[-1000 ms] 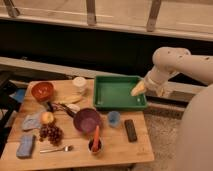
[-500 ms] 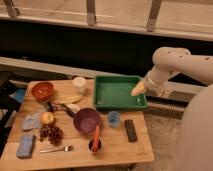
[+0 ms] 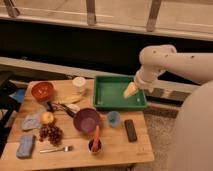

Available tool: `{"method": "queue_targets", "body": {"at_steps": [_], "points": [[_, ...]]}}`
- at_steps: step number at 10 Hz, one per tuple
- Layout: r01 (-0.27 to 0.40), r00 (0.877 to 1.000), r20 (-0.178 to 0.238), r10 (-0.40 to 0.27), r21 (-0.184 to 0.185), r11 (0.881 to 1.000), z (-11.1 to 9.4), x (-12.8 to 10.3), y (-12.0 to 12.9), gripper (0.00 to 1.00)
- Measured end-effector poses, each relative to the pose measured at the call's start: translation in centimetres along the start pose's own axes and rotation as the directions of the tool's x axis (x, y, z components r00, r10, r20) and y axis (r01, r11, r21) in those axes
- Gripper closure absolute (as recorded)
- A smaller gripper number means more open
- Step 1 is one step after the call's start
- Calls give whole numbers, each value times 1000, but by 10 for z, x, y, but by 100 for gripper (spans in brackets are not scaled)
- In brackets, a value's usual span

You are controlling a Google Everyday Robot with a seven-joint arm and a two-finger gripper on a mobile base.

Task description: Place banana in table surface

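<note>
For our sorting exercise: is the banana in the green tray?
Out: the banana lies on the table surface; the hand is over the green tray.

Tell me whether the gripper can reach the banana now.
Probably yes. The gripper hangs over the green tray; the banana lies left of the tray, uncovered from above, though the white cup stands close behind it.

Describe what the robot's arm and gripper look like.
The arm is cream-white, built of thick, smooth, rounded segments meeting at a bulbous joint; no cables show, but a few small dark dots do. The gripper, over the right part of the green tray, is a small pale yellowish wedge at the arm's end.
</note>
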State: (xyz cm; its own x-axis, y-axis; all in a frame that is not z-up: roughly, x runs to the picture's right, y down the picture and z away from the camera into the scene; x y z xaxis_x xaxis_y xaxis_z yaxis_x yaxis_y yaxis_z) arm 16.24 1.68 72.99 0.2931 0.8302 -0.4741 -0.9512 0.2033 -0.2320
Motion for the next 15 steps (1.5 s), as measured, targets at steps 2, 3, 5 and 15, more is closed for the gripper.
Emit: {"method": "queue_targets", "body": {"at_steps": [2,3,5,15], "points": [[131,991,6,-131,-26,991,5,-24,48,20],[203,979,18,-202,-43,978,6,-32,75,20],[280,960,36,-278,-66,958,5,-39,107,20],[443,893,145,-425,-134,886,24,-103,184,20]]}}
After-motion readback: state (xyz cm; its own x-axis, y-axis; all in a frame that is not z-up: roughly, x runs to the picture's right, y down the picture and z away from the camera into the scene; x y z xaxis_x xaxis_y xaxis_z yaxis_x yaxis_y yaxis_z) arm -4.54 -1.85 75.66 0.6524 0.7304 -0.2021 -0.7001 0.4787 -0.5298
